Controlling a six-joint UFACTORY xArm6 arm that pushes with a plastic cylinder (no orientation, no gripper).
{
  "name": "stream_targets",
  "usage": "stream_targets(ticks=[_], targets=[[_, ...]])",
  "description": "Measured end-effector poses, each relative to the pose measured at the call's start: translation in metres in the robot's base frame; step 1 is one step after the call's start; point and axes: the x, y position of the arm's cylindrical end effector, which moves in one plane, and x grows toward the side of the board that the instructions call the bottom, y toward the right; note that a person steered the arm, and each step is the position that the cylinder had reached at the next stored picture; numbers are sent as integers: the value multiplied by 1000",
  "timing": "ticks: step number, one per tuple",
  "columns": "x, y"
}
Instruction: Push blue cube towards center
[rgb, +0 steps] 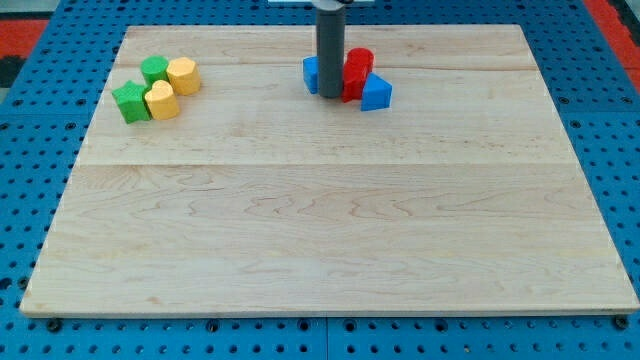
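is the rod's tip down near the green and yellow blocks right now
No, my tip sits among the blue and red blocks near the view's top centre, well apart from the green and yellow cluster at the view's upper left.

A blue cube (311, 73), half hidden behind the dark rod, sits flat near the view's top centre, beside red blocks.

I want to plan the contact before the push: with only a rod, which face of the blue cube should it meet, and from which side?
Meet the blue cube on its face toward the view's top, so it slides down toward the board's centre. My tip sits beside it now, between it and the red blocks, so circle round first.
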Motion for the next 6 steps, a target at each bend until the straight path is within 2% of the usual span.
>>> stream_targets(ticks=[1, 2, 3, 4, 5, 6], targets=[[-5, 3], [17, -10], [17, -80], [-22, -109], [-71, -83], [-59, -17]])
